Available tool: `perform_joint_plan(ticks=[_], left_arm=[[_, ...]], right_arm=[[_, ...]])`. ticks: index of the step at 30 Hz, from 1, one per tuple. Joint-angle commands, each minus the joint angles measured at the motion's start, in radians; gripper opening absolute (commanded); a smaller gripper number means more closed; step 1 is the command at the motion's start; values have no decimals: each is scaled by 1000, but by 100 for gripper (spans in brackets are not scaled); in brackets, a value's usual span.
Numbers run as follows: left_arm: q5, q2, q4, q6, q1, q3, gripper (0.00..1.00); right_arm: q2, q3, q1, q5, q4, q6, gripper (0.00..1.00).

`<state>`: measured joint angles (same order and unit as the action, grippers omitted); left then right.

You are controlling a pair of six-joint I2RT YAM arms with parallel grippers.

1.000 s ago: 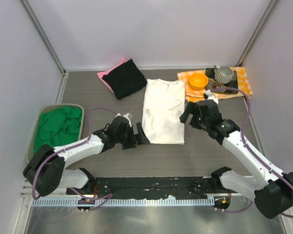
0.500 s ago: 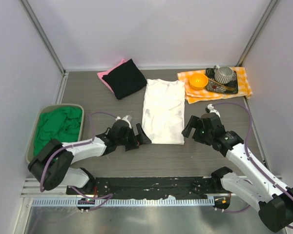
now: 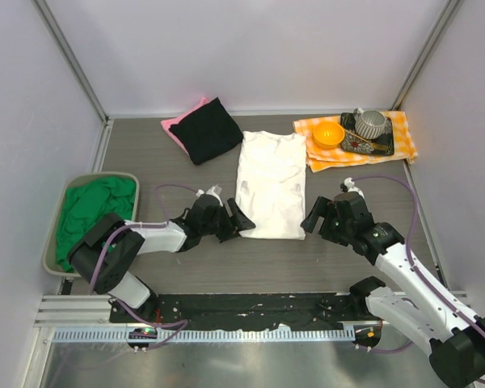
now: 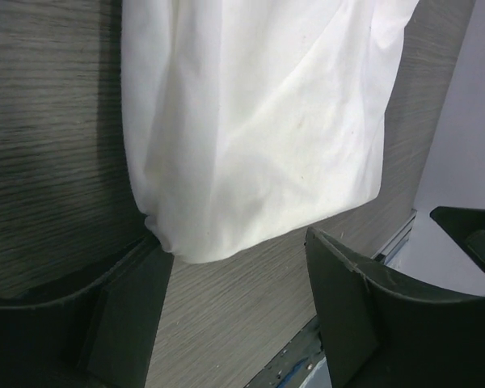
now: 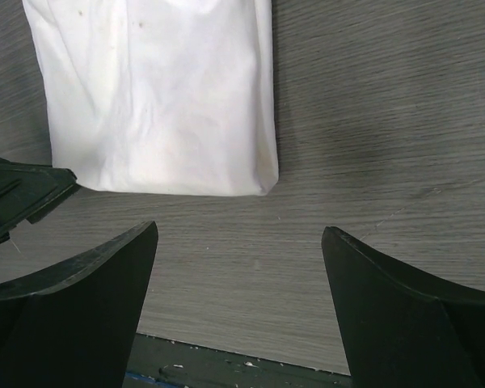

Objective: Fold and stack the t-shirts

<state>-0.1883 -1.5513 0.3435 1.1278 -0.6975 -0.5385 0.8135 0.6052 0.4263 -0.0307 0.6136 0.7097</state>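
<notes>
wht tee (image 3: 270,182) soft matt cloth, tbl (image 3: 137,149) grey matt woodgrain

1. A grey wood-grain table (image 3: 339,259) fills the view.
2. Pale walls (image 3: 250,48) stand at 9, 12 and 3 o'clock.
3. Metal posts (image 3: 73,61) rise at 11 and 1 o'clock.
4. A ribbed rail (image 3: 226,334) lies at 6 o'clock.
5. The light is soft and even.
</notes>
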Motion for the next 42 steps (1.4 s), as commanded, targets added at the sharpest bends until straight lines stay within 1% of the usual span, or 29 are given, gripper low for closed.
perform_joint_plan(ticks=[1, 2, 3, 5, 6, 7, 9, 10, 14, 15, 16, 20, 23, 30, 35, 36, 38, 42], left_arm=[[99, -99, -222, -42, 13, 64, 67], [99, -104, -222, -40, 15, 66, 62], [99, -108, -222, -40, 18, 66, 52], [101, -127, -222, -43, 24, 61, 44], [102, -133, -222, -46, 27, 58, 38], [95, -150, -221, -49, 29, 55, 34], [90, -164, -213, -48, 33, 49, 10], [89, -173, -216, -46, 32, 46, 0], [87, -178, -215, -51, 33, 38, 0], [87, -178, -215, -49, 33, 40, 0], [87, -174, -215, -51, 33, 40, 0], [81, -158, -213, -51, 33, 48, 0], [85, -147, -216, -56, 33, 58, 0], [78, -145, -210, -63, 41, 69, 0], [78, -127, -221, -71, 44, 75, 0], [75, -122, -222, -74, 46, 77, 0], [72, -116, -224, -76, 49, 80, 0], [52, -105, -215, -68, 52, 89, 0]], right_arm=[[-31, -7, 5, 15, -29, 13, 89], [-39, -7, 6, 15, -29, 14, 88], [-39, -5, 6, 47, -29, 14, 88], [-43, -4, 6, 51, -29, 14, 88], [-45, -4, 5, 54, -29, 14, 88], [-46, -4, 6, 54, -32, 17, 88], [-45, -15, 6, 60, -37, 19, 88], [-43, -21, 6, 63, -49, 26, 88], [-11, -76, 6, 84, -83, 51, 86], [10, -88, 6, 81, -93, 57, 84], [21, -103, 6, 84, -124, 62, 81], [90, -188, 6, 106, -244, 95, 80], [137, -225, 6, 82, -328, 96, 79], [251, -246, 6, 75, -457, 112, 76], [300, -242, 6, 72, -488, 117, 72], [305, -242, 6, 71, -492, 117, 68], [311, -245, 6, 65, -495, 112, 67], [338, -245, 6, 41, -499, 99, 60]])
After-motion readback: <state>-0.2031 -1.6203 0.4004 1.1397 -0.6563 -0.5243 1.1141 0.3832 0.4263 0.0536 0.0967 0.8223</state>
